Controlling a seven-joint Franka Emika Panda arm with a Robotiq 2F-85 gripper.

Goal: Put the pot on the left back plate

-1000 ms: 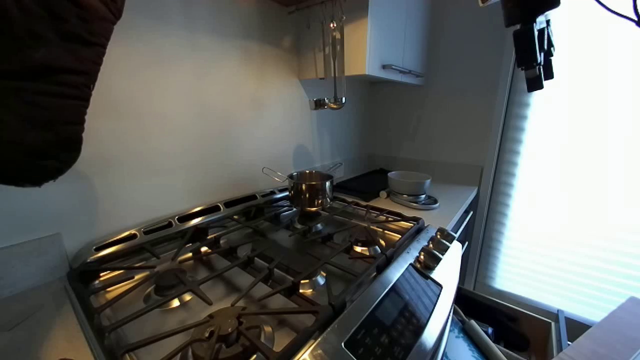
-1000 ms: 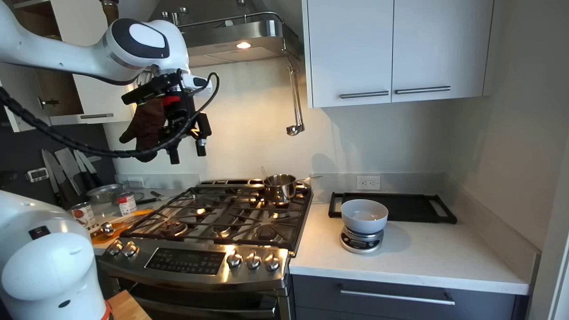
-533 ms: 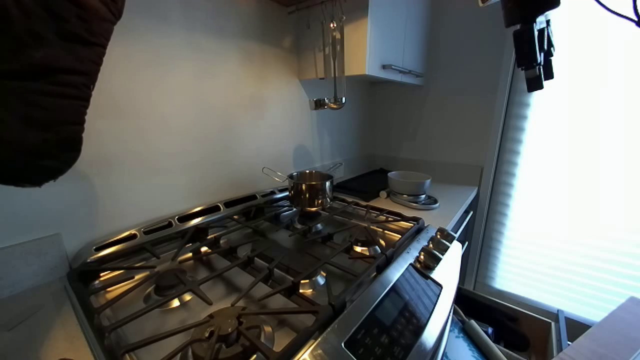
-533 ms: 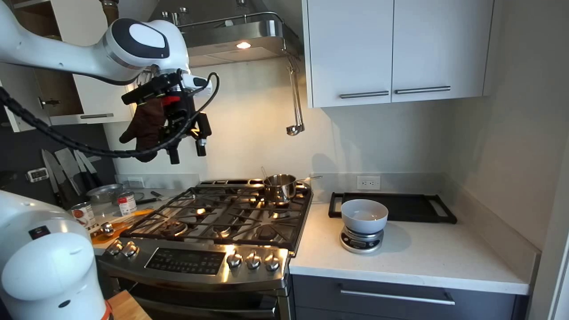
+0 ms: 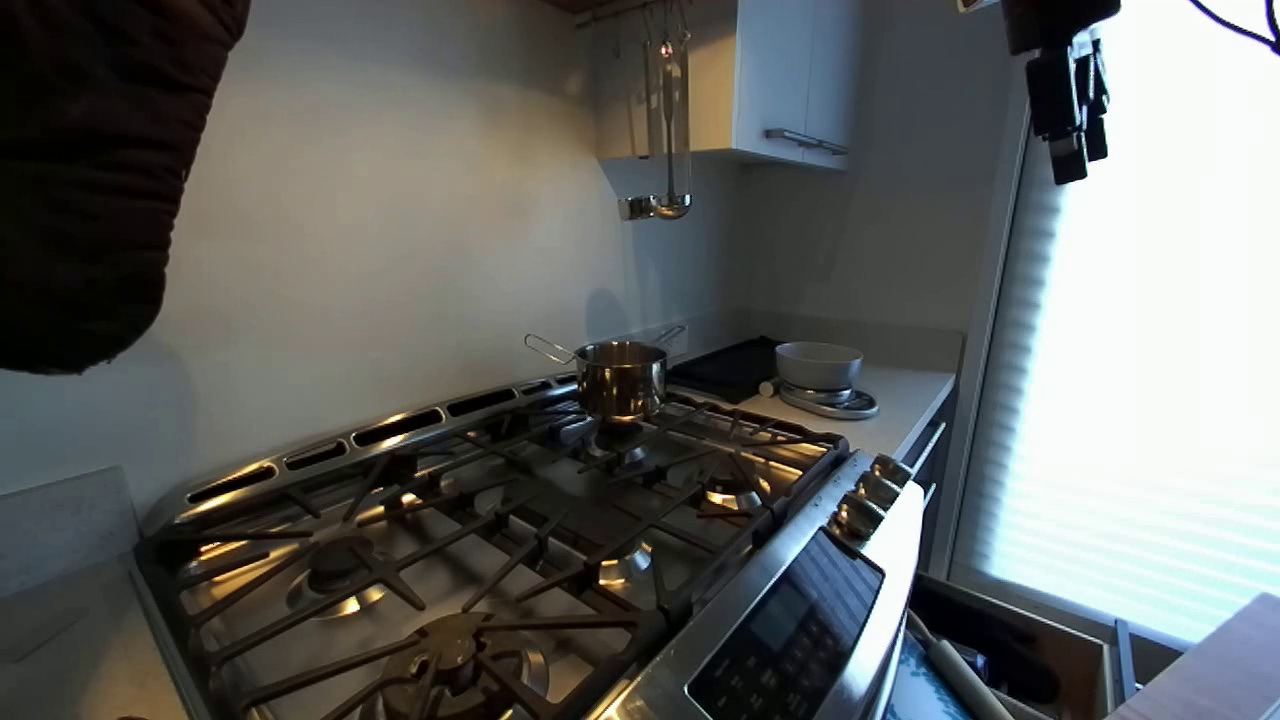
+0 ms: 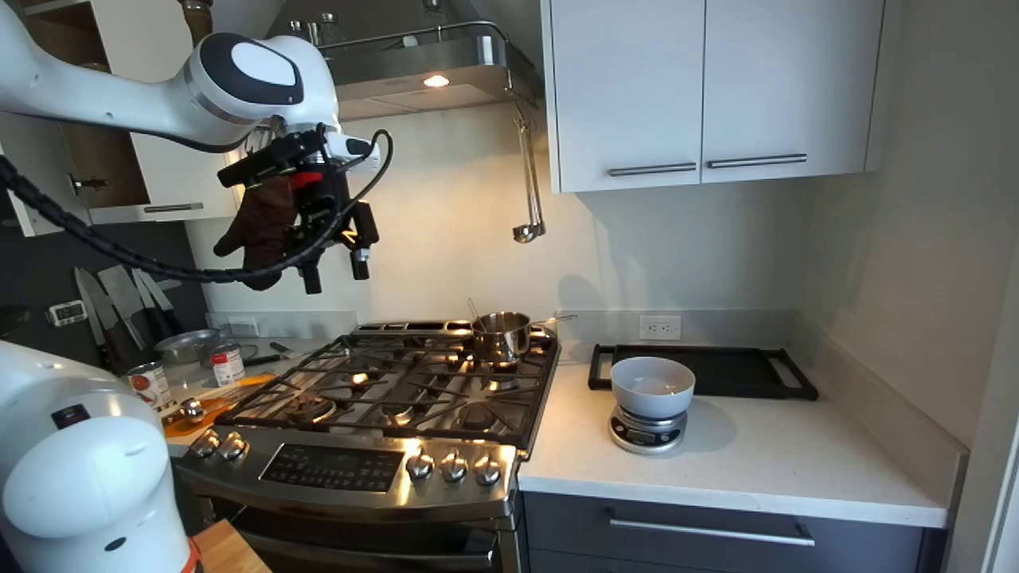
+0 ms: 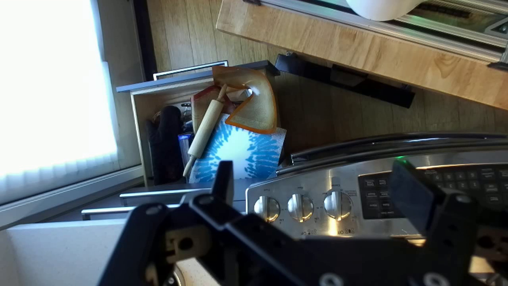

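Pincer [image 6: 336,275] agape, 1 pot [image 6: 500,344] on grate [image 5: 690,495]

Room over left back burner [image 5: 340,564]; pot [image 6: 501,341] blocks right rear.

The arm [image 6: 151,107] is white (its cable [image 6: 203,275] ribbed black).

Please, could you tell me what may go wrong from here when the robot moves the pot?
The pot has handles sticking out near the wall; one might scrape it. If lowered there, the open gripper could bump the hanging ladle. Over the left back burner, the pot could rock on the grate.
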